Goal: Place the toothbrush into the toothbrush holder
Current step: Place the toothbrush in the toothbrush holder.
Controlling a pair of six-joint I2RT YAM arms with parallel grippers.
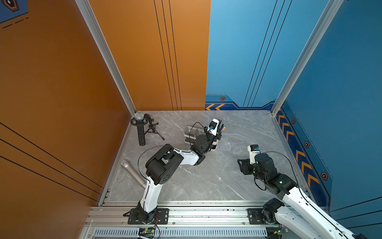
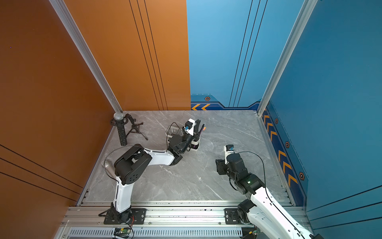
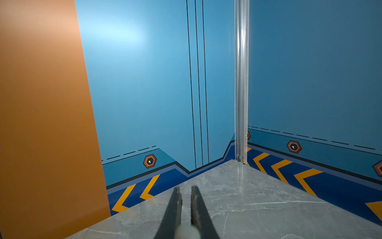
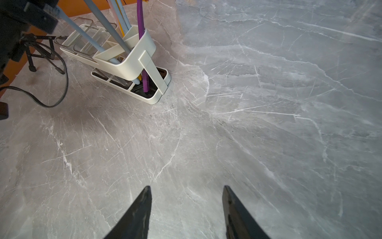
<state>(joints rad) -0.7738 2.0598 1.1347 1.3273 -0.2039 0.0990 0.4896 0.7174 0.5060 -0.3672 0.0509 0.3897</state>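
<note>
Nearest, the right gripper point(image 4: 186, 187) hangs over the bare marble table point(image 4: 268, 103), its jaws well apart with nothing between them. Farther in stands the white toothbrush holder point(image 4: 140, 53). The purple toothbrush point(image 4: 140, 18) is upright in its end compartment, beside pale blue brushes point(image 4: 102, 20). Above the holder, the left gripper point(image 3: 185, 187) has its jaws almost together; whether they pinch anything I cannot tell. Beyond, a microphone stand point(image 1: 153, 129) sits in the far corner.

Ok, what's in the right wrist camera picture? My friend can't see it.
A white holder stands on a grey table, with blue toothbrushes and a purple toothbrush standing in it. The right hand is open near the camera, holding nothing.
</note>
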